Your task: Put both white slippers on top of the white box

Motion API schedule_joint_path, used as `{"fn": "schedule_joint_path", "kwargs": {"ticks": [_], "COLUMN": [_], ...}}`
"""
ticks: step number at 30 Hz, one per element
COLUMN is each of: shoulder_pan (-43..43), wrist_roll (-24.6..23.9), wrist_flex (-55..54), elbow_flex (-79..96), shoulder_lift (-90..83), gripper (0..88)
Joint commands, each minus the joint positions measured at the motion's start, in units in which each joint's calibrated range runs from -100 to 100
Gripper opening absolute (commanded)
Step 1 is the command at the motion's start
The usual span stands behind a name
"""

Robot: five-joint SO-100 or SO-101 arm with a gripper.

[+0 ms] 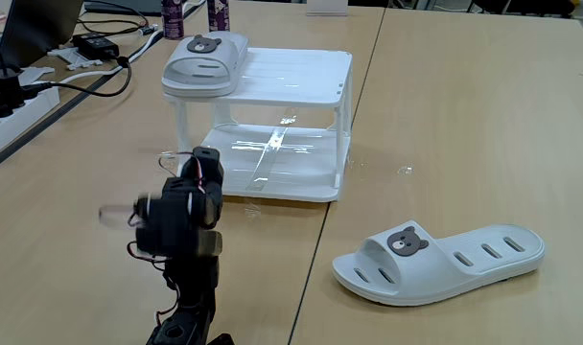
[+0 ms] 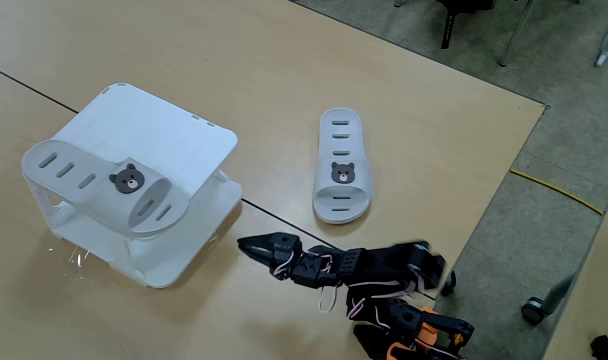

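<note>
The gripper [image 2: 246,242] was seen empty above the table, its jaws apparently closed. One slipper [image 1: 205,61] was already set on the white box [image 1: 301,77]; the other slipper [image 2: 340,178] lay on the table, well apart. The jaws would probably best be opened wide and lowered over its strap.

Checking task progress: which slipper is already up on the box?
The slipper lying along one edge of the white box top. The other slipper lies flat on the table, apart from the box.
</note>
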Motion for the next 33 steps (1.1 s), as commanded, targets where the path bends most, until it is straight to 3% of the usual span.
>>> {"fn": "schedule_joint_path", "kwargs": {"ticks": [1,4,8,12,18,33], "shoulder_pan": [0.56,3.77,14.87,30.9,46.12,48.83], "wrist_roll": [0.42,0.42,0.42,0.42,0.42,0.42], "wrist_flex": [-26.3,-44.77,-57.54,-59.26,-59.26,-59.26], "elbow_flex": [0.08,0.63,-0.01,-0.91,-1.54,-2.89], "shoulder_lift": [26.45,42.78,53.38,55.73,58.26,63.31], "gripper": [0.8,0.8,0.8,0.8,0.8,1.1]}}
